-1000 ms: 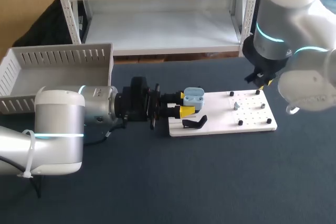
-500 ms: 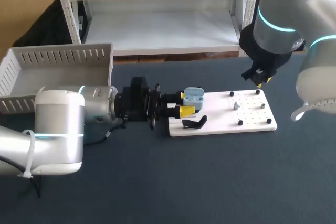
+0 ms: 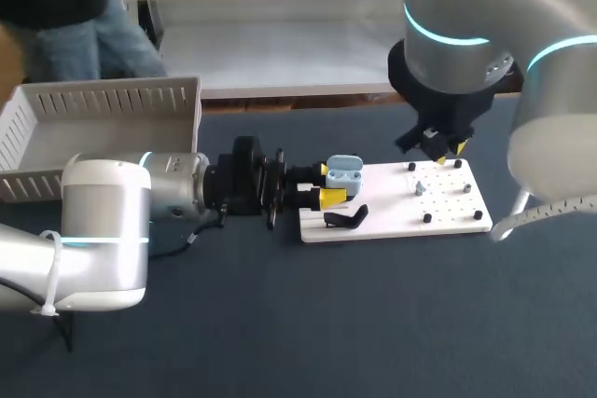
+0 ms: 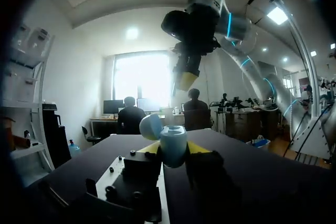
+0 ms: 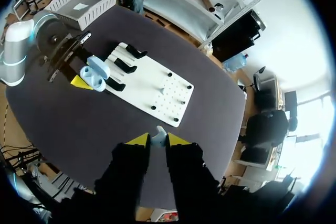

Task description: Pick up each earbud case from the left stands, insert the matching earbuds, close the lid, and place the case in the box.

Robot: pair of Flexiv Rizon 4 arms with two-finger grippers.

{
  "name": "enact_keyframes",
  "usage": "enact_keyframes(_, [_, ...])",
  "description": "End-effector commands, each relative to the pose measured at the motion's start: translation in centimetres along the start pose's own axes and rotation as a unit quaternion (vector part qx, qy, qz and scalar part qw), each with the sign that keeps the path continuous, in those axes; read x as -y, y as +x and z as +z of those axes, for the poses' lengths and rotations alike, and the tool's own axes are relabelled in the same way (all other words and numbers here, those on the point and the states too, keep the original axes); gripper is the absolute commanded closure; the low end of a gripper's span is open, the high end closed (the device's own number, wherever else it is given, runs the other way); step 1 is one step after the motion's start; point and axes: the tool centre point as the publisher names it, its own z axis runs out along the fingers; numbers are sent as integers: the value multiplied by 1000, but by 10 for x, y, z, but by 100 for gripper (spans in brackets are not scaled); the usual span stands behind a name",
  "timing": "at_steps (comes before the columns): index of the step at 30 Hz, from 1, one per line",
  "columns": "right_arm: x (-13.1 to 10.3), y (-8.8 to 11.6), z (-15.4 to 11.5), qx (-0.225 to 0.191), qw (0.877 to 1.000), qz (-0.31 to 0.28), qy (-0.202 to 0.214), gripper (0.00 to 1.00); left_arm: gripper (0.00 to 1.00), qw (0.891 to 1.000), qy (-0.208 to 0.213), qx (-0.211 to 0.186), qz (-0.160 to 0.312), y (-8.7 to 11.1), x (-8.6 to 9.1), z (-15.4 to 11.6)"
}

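Case (image 3: 344, 172): lid open, pinched by left gripper (image 3: 329, 184) at white board's (image 3: 448, 216) left edge.
Right gripper (image 5: 158, 141): pinching an earbud (image 5: 159, 132).
Box (image 3: 103, 100): table's rear-left corner.

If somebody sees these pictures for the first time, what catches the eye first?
The light blue earbud case, lid open, held in the left gripper at the left edge of the white board. Then the right gripper, above the board, pinching a pale earbud.

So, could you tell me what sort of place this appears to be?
Probably a robotics lab bench: the left gripper holds an earbud case at a white pegged board, the right gripper holds an earbud, and a slotted box stands nearby.
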Motion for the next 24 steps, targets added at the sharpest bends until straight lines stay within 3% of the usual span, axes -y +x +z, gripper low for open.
enact_keyframes(1, [0,3,-2,2,1000,1,1,100,100,1000,0,1,1,1,-1,0])
enact_keyframes(11, [0,3,-2,2,1000,1,1,100,100,1000,0,1,1,1,-1,0])
enact_keyframes(15, [-14,-7,-4,-80,994,61,-28,100,100,1000,0,1,1,1,-1,0])
enact_keyframes(18, [-22,-15,-6,-98,987,125,-25,100,100,1000,0,1,1,1,-1,0])
enact_keyframes(20, [-26,-17,-7,-110,984,135,24,100,100,1000,0,1,1,1,-1,0])
enact_keyframes(24, [-38,-22,-5,-109,981,152,53,100,100,1000,0,1,1,1,-1,0])
